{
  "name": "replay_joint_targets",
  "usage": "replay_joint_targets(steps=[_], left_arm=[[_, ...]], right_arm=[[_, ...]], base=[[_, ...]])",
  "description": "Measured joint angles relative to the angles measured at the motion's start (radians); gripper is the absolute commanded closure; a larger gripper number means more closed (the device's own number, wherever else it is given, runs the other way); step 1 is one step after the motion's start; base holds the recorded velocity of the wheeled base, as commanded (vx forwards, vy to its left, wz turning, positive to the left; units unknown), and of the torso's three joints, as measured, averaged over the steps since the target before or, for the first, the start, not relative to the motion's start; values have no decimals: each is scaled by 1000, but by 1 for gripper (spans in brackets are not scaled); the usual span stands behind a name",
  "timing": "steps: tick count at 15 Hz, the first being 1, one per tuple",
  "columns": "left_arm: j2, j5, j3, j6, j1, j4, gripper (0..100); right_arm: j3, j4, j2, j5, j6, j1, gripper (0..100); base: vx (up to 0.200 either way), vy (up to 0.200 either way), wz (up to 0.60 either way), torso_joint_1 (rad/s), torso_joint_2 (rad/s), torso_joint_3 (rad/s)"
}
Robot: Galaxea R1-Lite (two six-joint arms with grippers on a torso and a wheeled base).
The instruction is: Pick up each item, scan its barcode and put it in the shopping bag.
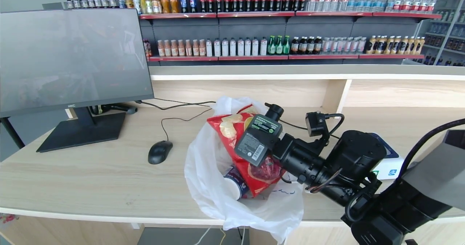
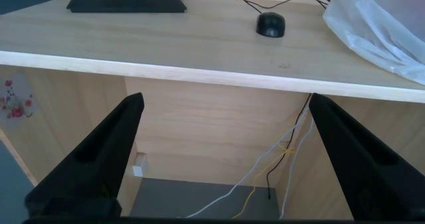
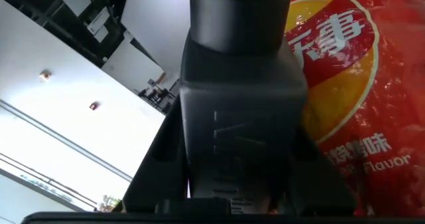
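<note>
Head view shows you the right gripper (image 1: 271, 147) clenched around a dark grey rectangular bottle with a black cap (image 1: 258, 137), tilted over the white plastic shopping bag (image 1: 203, 165), just before the red crisp packet (image 1: 229, 128) standing inside. A black mouse (image 1: 160, 152) lies at the bag's nine o'clock. Your left gripper (image 2: 226, 104) hangs released below the wooden counter (image 2: 199, 38).

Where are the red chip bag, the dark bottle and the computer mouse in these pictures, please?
red chip bag (image 1: 259, 172): head view, lower red front.
dark bottle (image 1: 256, 139): head view, labelled side of its body.
computer mouse (image 1: 160, 152): head view, top of its shell.
</note>
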Motion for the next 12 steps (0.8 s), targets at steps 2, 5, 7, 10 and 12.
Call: replay_joint_targets(steps=[2, 5, 7, 10, 12], left_arm=[[0, 0, 0, -1, 0, 0, 0], [0, 0, 0, -1, 0, 0, 0], [0, 0, 0, -1, 0, 0, 0], [0, 0, 0, -1, 0, 0, 0], [0, 0, 0, -1, 0, 0, 0]], right_arm=[[13, 0, 3, 0, -16, -3, 100], [37, 8, -11, -3, -59, -3, 100], [46, 14, -43, -4, -70, 0, 100], [91, 9, -91, -4, -110, 19, 100], [122, 7, -110, -4, -112, 43, 100]], base=[[0, 0, 0, 0, 0, 0], [0, 0, 0, 0, 0, 0], [0, 0, 0, 0, 0, 0], [0, 0, 0, 0, 0, 0], [0, 0, 0, 0, 0, 0]])
